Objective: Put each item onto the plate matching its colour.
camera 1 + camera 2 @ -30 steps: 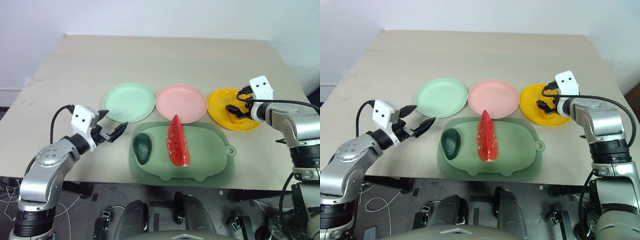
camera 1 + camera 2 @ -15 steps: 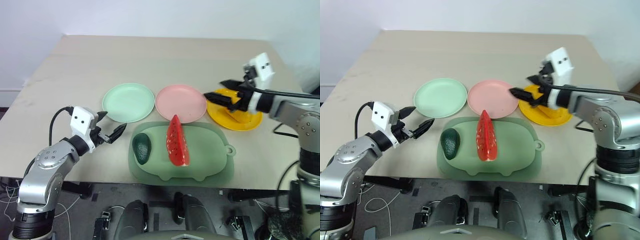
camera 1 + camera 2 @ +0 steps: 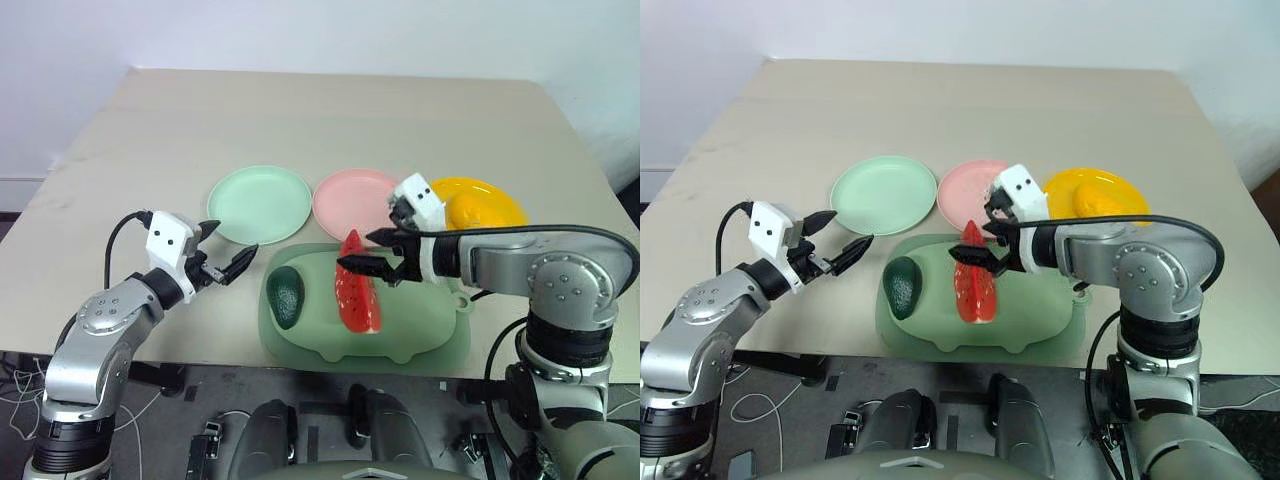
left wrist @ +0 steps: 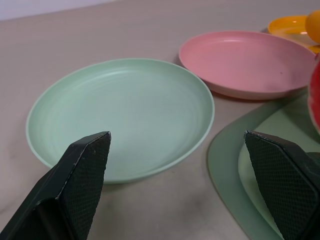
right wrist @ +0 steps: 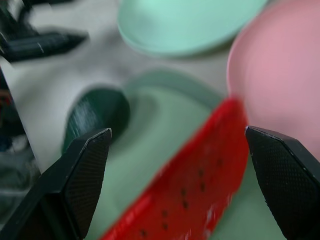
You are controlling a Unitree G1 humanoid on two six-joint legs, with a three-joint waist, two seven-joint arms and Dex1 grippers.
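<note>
The yellow-orange mango [image 3: 464, 210] lies on the yellow plate [image 3: 502, 203]. A red watermelon wedge [image 3: 358, 298] and a dark green avocado [image 3: 285, 296] rest on the pale green tray [image 3: 425, 322]. Behind the tray the mint plate [image 3: 258, 204] and pink plate [image 3: 352, 200] hold nothing. My right gripper [image 3: 355, 250] is open and hovers just over the wedge's far tip, its fingers [image 5: 75, 185] straddling the watermelon [image 5: 195, 190]. My left gripper [image 3: 237, 238] is open beside the tray's left end, pointing at the mint plate [image 4: 120, 115].
The beige table [image 3: 320, 120] stretches well beyond the plates. Its front edge runs just under the tray. From the right wrist, the avocado [image 5: 95, 120] and the left gripper [image 5: 45, 42] lie further left.
My right gripper has left the yellow plate and swung left and slightly toward me to the watermelon's tip, tilting downward. The mango stays on the yellow plate. The left arm has not moved.
</note>
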